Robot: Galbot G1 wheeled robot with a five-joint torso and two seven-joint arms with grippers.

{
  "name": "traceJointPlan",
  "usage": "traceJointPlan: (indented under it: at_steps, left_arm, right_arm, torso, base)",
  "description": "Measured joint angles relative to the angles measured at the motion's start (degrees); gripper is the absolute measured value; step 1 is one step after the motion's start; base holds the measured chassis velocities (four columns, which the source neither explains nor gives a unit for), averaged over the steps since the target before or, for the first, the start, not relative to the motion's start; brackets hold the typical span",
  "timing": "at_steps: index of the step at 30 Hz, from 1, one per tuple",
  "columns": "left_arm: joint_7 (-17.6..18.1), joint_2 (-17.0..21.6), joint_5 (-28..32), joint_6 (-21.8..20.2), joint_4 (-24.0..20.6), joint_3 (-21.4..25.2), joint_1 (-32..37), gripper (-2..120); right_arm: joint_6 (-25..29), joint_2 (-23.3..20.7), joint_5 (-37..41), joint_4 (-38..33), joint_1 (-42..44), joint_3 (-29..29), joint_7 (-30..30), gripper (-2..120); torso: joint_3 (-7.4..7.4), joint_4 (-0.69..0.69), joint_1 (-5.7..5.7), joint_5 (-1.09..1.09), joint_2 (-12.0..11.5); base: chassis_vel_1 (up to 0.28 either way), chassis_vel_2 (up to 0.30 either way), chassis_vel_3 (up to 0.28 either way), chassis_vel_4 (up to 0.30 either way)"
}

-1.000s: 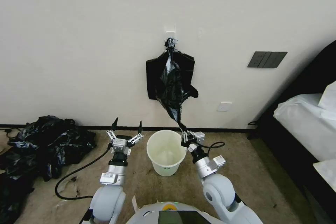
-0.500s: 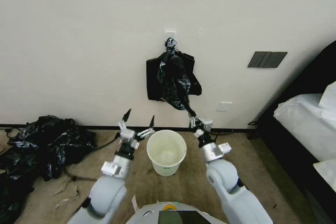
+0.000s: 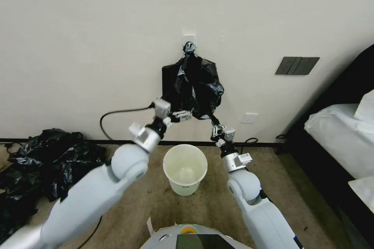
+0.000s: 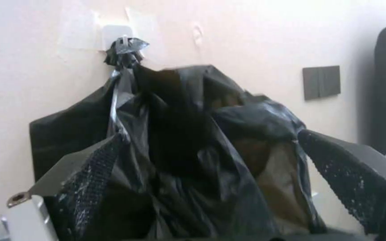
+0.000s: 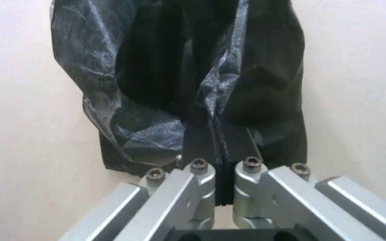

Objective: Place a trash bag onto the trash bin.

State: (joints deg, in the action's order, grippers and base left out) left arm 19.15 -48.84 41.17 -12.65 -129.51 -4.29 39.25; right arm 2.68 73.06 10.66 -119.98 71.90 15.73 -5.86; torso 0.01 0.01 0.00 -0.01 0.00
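Note:
The trash bag (image 3: 202, 89), glossy and wrinkled black, hangs bunched against the wall in front of a flat black bundle (image 3: 168, 85) tied to a hook (image 3: 189, 46). My right gripper (image 3: 215, 124) is raised below the bag, shut on its lower tip; in the right wrist view the right gripper (image 5: 222, 167) pinches a thin strip of the bag (image 5: 157, 83). My left gripper (image 3: 186, 114) is lifted to the bag's lower left edge and is open. The left wrist view has the bag (image 4: 193, 140) between its spread fingers (image 4: 90, 167). The cream trash bin (image 3: 185, 169) stands on the carpet below.
A mound of black bags (image 3: 50, 159) lies on the floor at the left. A dark bed with white bedding (image 3: 343, 136) is at the right. A black cable (image 3: 117, 113) loops off my left wrist. The wall carries a grey switch panel (image 3: 297, 65) and a socket (image 3: 249, 118).
My left arm has swung up from beside the bin to the bag's lower left edge. The right gripper rose with the bag's tip, and the bag slackened and bunched upward.

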Motion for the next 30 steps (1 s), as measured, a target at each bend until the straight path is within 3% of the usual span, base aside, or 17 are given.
traceJointPlan:
  at_steps: [6,16,27,30]
  left_arm:
    - [3.77,-0.90,7.38,-3.29,1.36,-5.56,-8.66,100]
    - [6.49,-4.05,8.32,-4.49,4.47,-9.29,-11.29,99]
    - [9.74,-9.13,8.20,-4.00,9.18,-10.05,-12.27,64]
    - [10.08,-9.63,8.10,-3.87,9.42,-10.27,-12.26,48]
  right_arm:
    - [0.09,0.08,0.05,0.50,-0.44,0.03,-0.08,0]
    - [0.09,-0.03,0.52,0.42,-0.58,0.46,-0.15,0]
    - [0.21,-0.18,0.87,-0.13,0.42,1.55,-0.14,0]
    - [0.21,-0.30,1.27,-0.38,0.67,1.80,-0.14,0]
  torso:
    - [0.00,-0.02,0.00,0.02,0.00]
    - [0.00,-0.01,0.00,0.01,0.00]
    - [-0.01,-0.01,0.00,0.01,0.00]
    - [-0.01,-0.02,0.00,0.01,0.00]
  base:
    - [0.000,0.000,0.000,0.000]
    - [0.000,0.000,0.000,0.000]
    - [0.000,0.000,0.000,0.000]
    - [0.000,0.000,0.000,0.000]
